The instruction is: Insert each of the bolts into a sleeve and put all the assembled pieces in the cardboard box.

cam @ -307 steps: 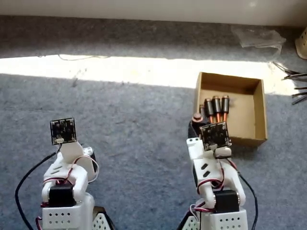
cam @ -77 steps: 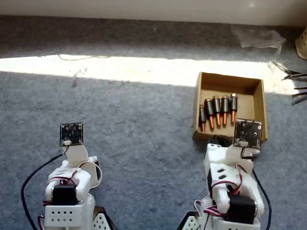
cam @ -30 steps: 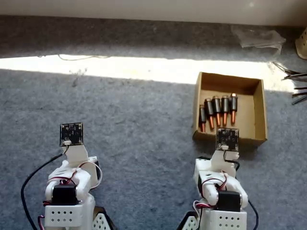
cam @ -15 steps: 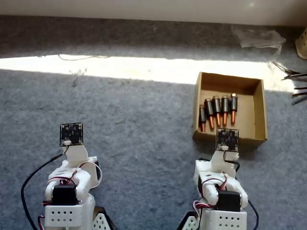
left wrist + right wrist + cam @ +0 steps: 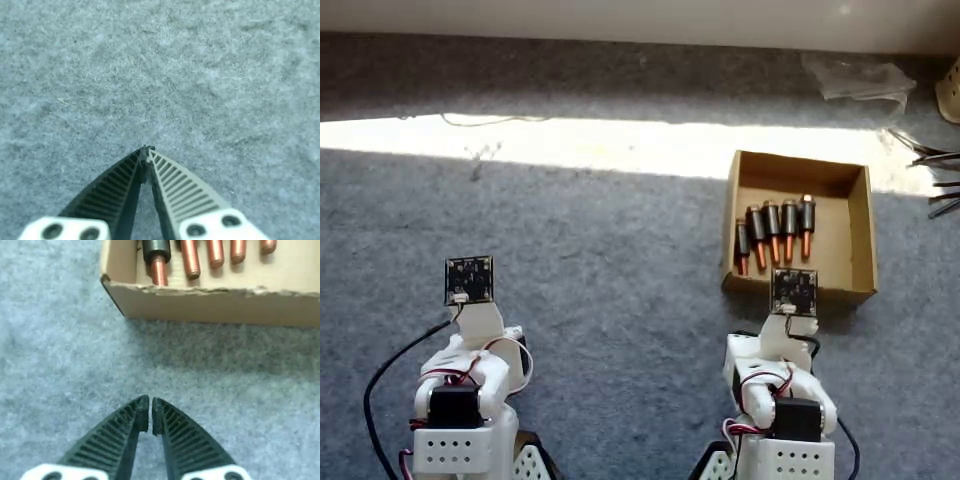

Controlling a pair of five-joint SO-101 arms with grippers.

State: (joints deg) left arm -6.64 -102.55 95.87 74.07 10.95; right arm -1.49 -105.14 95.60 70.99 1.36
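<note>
— Where are the pieces?
— Five pieces (image 5: 772,222) lie side by side in the box (image 5: 835,245), with their sleeves turned away from the right end effector (image 5: 150,415) and their bolt tips toward it.
— And that end effector?
— Pressed together, over the grey worktop (image 5: 60,350), just short of the box's near wall.
— The other one?
— The left end effector (image 5: 146,152) is pressed together too, over the worktop, well apart from the box.

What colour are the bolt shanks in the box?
Copper-orange bolts, sticking out of black sleeves. The right wrist view shows it best.
</note>
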